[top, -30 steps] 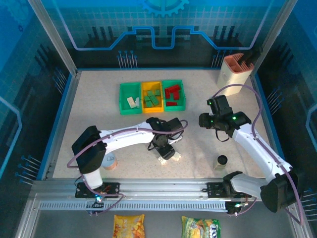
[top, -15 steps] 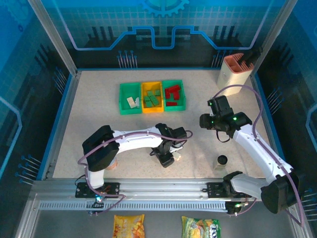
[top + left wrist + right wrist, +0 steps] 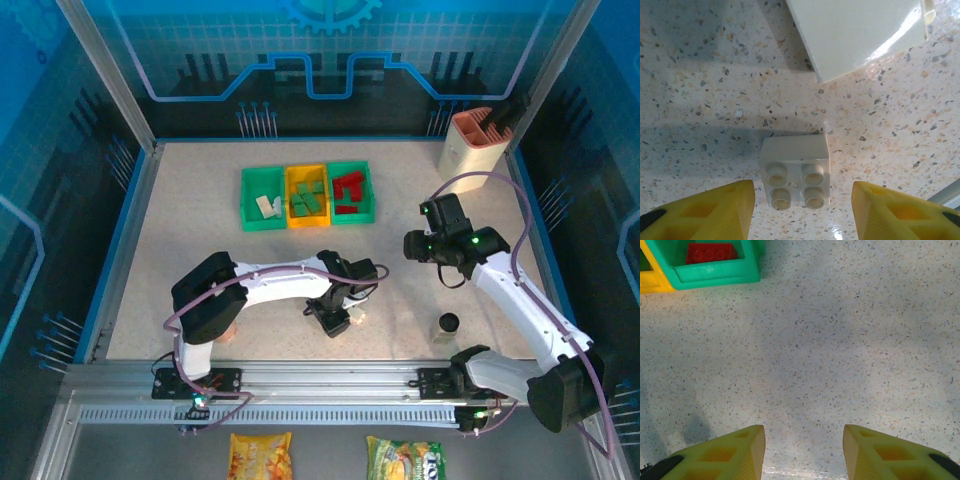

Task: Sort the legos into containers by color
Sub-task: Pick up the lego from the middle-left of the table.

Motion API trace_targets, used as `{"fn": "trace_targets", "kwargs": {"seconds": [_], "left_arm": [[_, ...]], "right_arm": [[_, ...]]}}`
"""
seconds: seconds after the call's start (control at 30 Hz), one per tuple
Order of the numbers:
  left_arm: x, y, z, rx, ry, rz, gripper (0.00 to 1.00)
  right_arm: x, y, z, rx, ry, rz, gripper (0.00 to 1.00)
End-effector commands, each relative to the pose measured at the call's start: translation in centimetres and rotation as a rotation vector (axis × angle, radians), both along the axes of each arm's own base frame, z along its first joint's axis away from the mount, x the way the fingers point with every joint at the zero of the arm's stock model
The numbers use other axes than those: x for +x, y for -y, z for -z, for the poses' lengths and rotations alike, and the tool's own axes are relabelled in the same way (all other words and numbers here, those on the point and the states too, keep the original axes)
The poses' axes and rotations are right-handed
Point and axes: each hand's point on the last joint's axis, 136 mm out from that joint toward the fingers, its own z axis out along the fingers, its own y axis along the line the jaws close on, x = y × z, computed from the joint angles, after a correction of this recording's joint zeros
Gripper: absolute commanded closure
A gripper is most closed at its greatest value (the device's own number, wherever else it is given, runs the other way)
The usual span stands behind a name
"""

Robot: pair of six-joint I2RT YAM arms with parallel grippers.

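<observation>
Left arm folded low over the near middle of the desk [image 3: 200,250]: shoulder link raised by the base, long white forearm running rightward, wrist bent down so that the left tool [image 3: 801,210] points straight at the surface. Yellow fingers [image 3: 715,212] spread fairly wide, one on each side of a small cream brick [image 3: 796,172], a strip of speckled surface showing on both sides, touching neither. Brick flat on the desk, four studs up, nothing gripped. Just beyond it, a larger cream piece [image 3: 860,35], glossy, cut off by the upper edge, apart from the brick.

Right arm rising from its base at the near right corner, elbow out toward the right rail, forearm slanting back to the left, wrist above the desk to the right of the bins. Right tool [image 3: 804,445] aimed down at the surface, fingers parted, bare speckled desk between them, holding nothing.

Toward the far side, three joined bins in a row: left green bin [image 3: 246,200] with cream bricks [image 3: 266,205], yellow bin [image 3: 307,168] with green bricks [image 3: 307,198], right green bin [image 3: 369,190] with red bricks [image 3: 347,190]. In the right wrist view, a corner of that right green bin at the upper left, a red brick inside.

Near the right arm's base, a small black cup [image 3: 448,322]; at the far right corner, a beige-and-salmon holder [image 3: 472,140]
</observation>
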Motion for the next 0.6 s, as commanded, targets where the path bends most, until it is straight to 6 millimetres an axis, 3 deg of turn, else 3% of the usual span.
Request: {"fn": "trace_targets", "kwargs": {"seconds": [0.0, 0.57], "left_arm": [[-0.6, -0.7, 1.1, 0.042, -0.025, -0.006, 0.45], [-0.3, 0.4, 0.8, 0.001, -0.022, -0.018, 0.63]], "right_arm": [[-0.3, -0.1, -0.6, -0.011, 0.003, -0.013, 0.54], [0.1, -0.1, -1.3, -0.024, 0.008, -0.013, 0.54]]}}
